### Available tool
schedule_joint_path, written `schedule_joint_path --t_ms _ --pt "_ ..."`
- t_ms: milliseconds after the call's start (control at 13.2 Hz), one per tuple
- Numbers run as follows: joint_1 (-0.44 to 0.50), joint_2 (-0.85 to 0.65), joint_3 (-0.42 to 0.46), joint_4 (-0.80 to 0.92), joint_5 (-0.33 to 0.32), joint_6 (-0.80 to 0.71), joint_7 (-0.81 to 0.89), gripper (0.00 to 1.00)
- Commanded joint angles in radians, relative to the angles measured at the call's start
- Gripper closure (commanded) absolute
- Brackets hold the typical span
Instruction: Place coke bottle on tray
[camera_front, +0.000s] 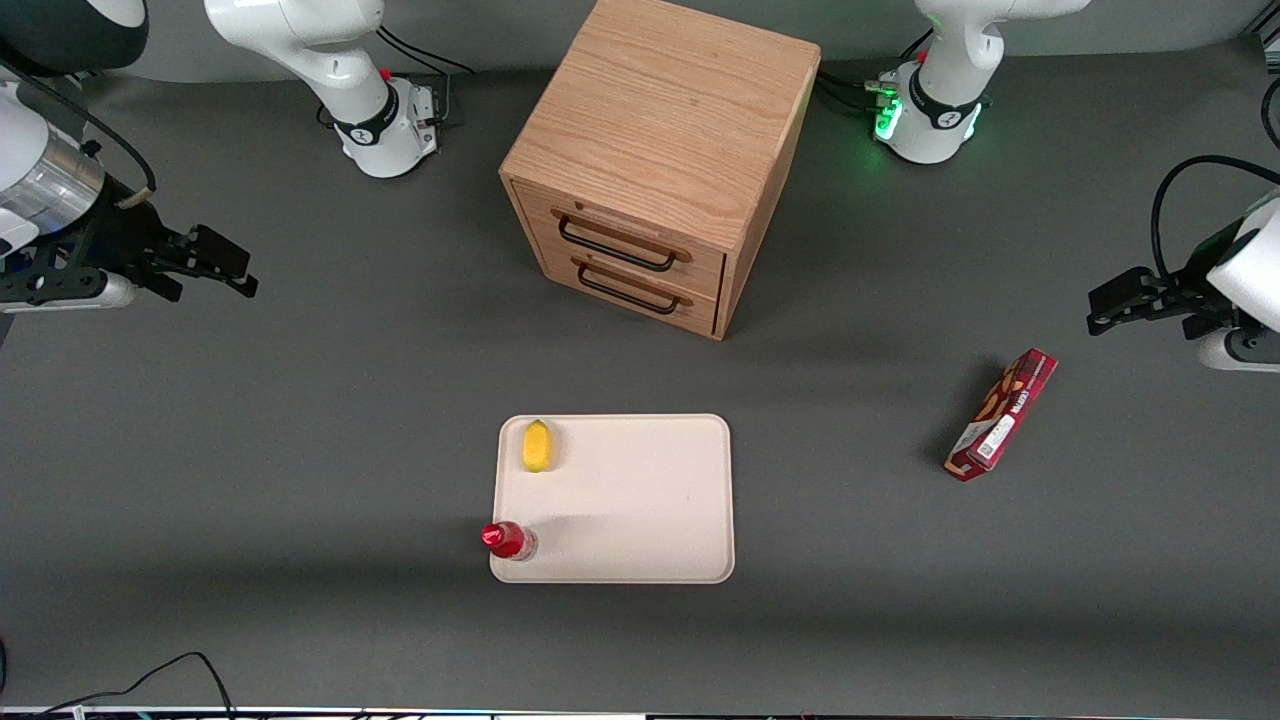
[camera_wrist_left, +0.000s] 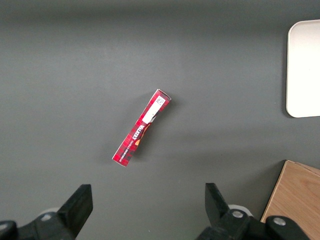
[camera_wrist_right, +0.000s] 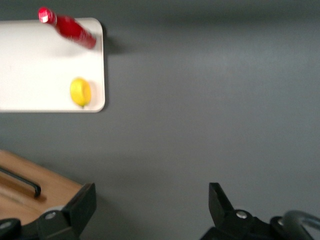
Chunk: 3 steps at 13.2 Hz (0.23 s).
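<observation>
The coke bottle (camera_front: 508, 540), small and red with a red cap, stands upright on the corner of the cream-beige tray (camera_front: 640, 500) nearest the front camera, toward the working arm's end. It also shows in the right wrist view (camera_wrist_right: 70, 28), on the tray (camera_wrist_right: 35, 65). My right gripper (camera_front: 215, 265) is high above the bare table, far from the tray toward the working arm's end. It is open and empty, with only grey table between its fingers (camera_wrist_right: 80, 207).
A yellow lemon (camera_front: 537, 446) lies on the tray, farther from the camera than the bottle. A wooden two-drawer cabinet (camera_front: 660, 160) stands farther back. A red snack box (camera_front: 1002, 414) lies toward the parked arm's end.
</observation>
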Motion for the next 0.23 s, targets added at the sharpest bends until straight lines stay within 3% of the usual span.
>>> schedule_joint_path --t_ms 0,152 --pt "-0.005 0.038 -0.002 0.092 -0.042 -0.097 -0.043 0.0" --pt "0.001 0.038 -0.002 0.097 -0.068 -0.114 -0.041 0.0"
